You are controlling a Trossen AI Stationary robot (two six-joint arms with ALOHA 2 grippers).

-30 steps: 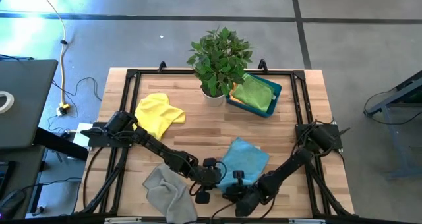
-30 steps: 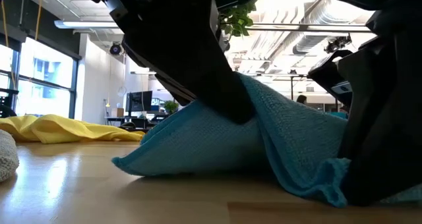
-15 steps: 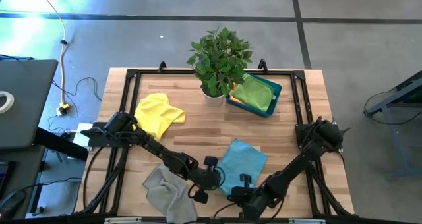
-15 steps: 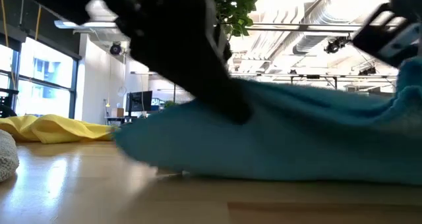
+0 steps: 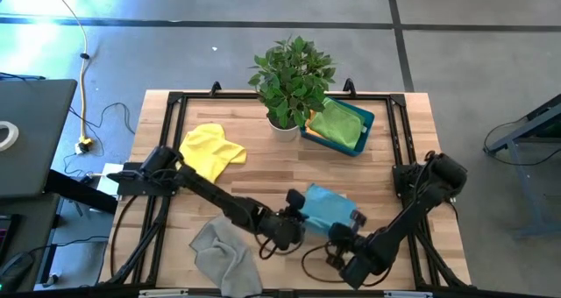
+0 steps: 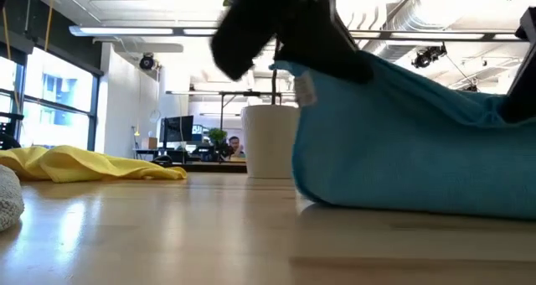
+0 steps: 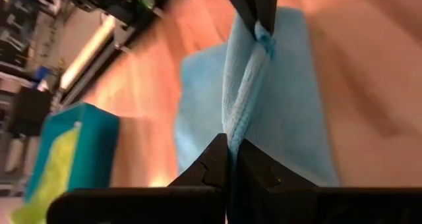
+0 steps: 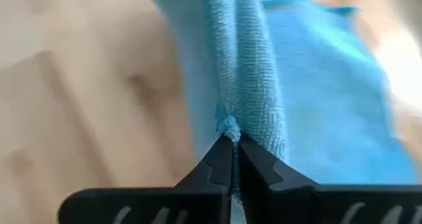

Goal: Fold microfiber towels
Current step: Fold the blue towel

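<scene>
The light blue towel (image 5: 326, 207) lies right of the table's middle, its near edge raised and its far part on the wood (image 6: 394, 197). My left gripper (image 5: 295, 217) is shut on that edge's left end and my right gripper (image 5: 349, 230) on its right end. A yellow towel (image 5: 210, 151) lies crumpled at the far left. A grey towel (image 5: 223, 254) lies at the near edge. A green towel (image 5: 340, 123) rests in the teal bin. My left gripper pinches the blue towel's near-left corner (image 7: 232, 133) between its two fingers, coming slanting down from the table's left. The raised edge runs as a ridge from here to the other gripper, and the towel's far part lies on the table. My right gripper pinches the blue towel's near-right corner (image 8: 228, 126) between its fingertips, slanting down from the near right. The cloth is bunched into a fold at the tips. The corner is lifted clear, with the rest sloping down onto the wood.
A potted plant (image 5: 289, 79) in a white pot stands at the far middle, next to the teal bin (image 5: 364, 133). A black frame (image 5: 175, 101) runs around the table. Bare wood lies between the yellow towel and the blue one.
Both grippers have risen and gone toward the far edge, rolling their wrists, with the blue towel's near edge between them. That edge has come up off the wood and over toward the far side, while the far part has stayed on the table. The towel looks shorter from above.
</scene>
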